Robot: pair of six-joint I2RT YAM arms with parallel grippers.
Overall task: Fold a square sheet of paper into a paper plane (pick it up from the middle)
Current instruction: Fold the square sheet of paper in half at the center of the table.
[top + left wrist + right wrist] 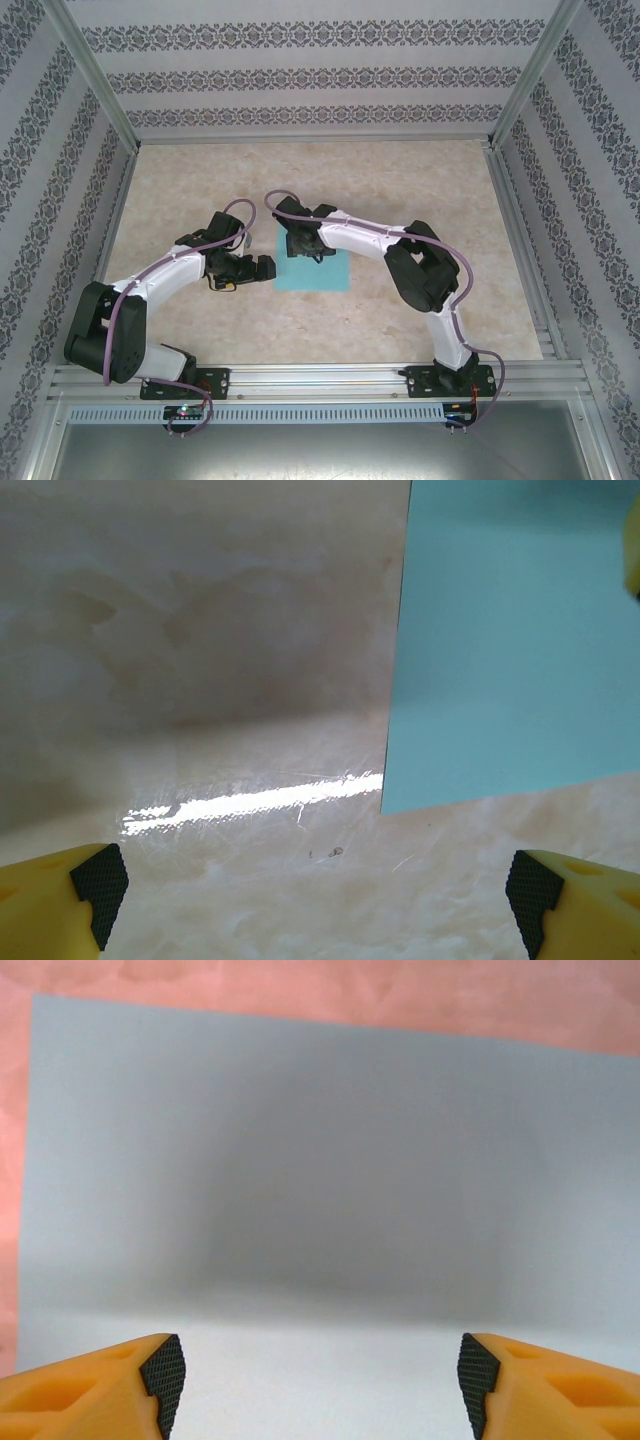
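Metal rail, marbled table, paper sheet, patterned walls

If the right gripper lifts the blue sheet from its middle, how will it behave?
The sheet looks thin and lies flat, so it would probably droop on both sides. The table shines, so a push may simply slide it.

A beige marbled tabletop sits enclosed by floral-striped wallpapered walls and aluminium rails.
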